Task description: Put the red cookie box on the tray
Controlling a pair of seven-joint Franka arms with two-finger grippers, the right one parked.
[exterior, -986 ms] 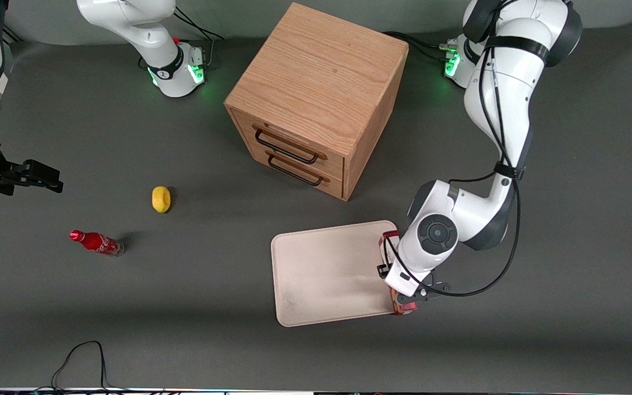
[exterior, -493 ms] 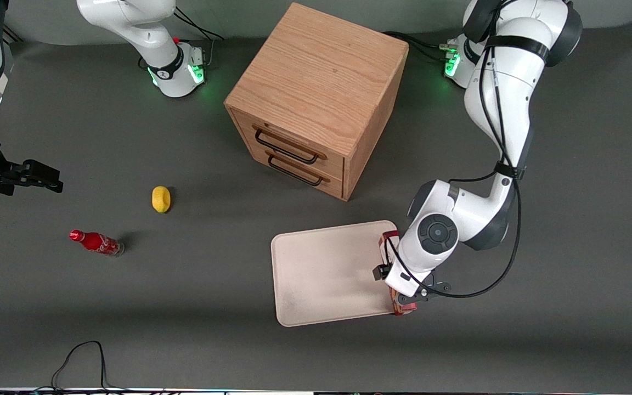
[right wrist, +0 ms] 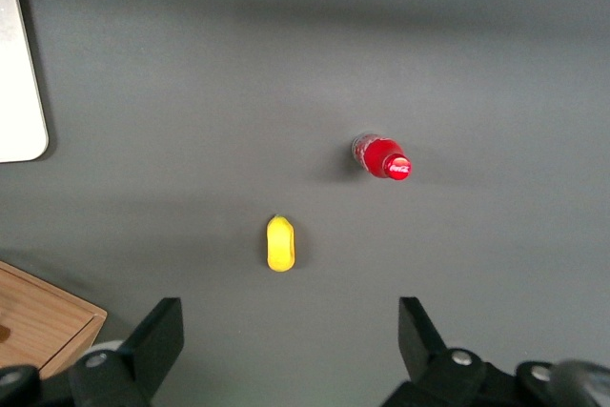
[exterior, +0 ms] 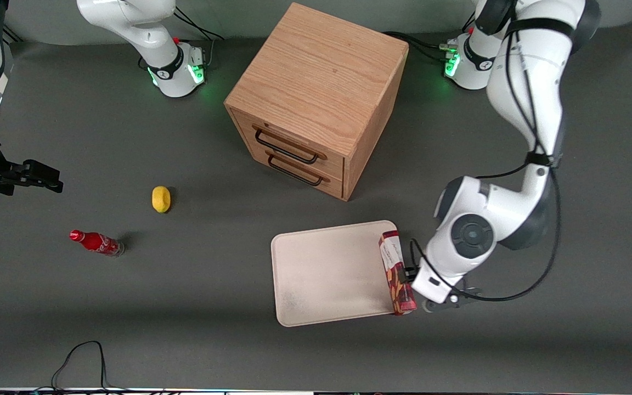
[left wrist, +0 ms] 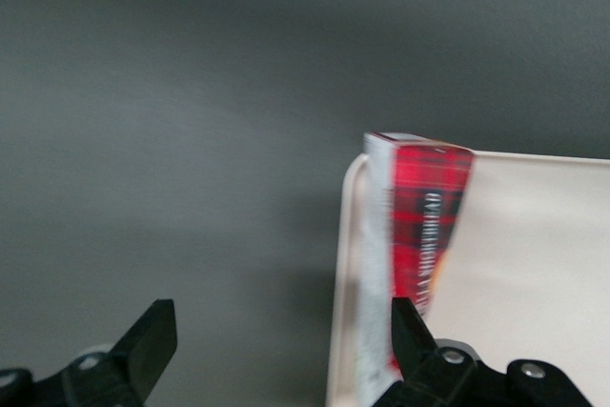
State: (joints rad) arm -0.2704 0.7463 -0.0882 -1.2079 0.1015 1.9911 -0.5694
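Nearest to the front camera, the gripper [exterior: 424,291] of the left arm is well above the table, just beside the red cookie box [exterior: 397,272] and on the working arm's side of it. Its jaws are wide apart and hold nothing; in the left wrist view one finger [left wrist: 411,328] is near the box's edge, and the second finger is over the bare table. The red cookie box stands on one long narrow side along the edge of the tray [exterior: 321,274] that is toward the working arm. It rests at the rim, and I cannot tell if all of its base is inside the rim. Its white label panel faces up in the front view. The tray lies flat on the dark table [exterior: 184,307]. Toward the parked arm's end of the table, a small red soda bottle [exterior: 95,242] lies on its side, and a yellow lemon-like object [exterior: 161,198] is a little farther from the camera. Farther still, the wooden drawer cabinet [exterior: 316,99] stands with two drawers, both shut, each with a dark handle.
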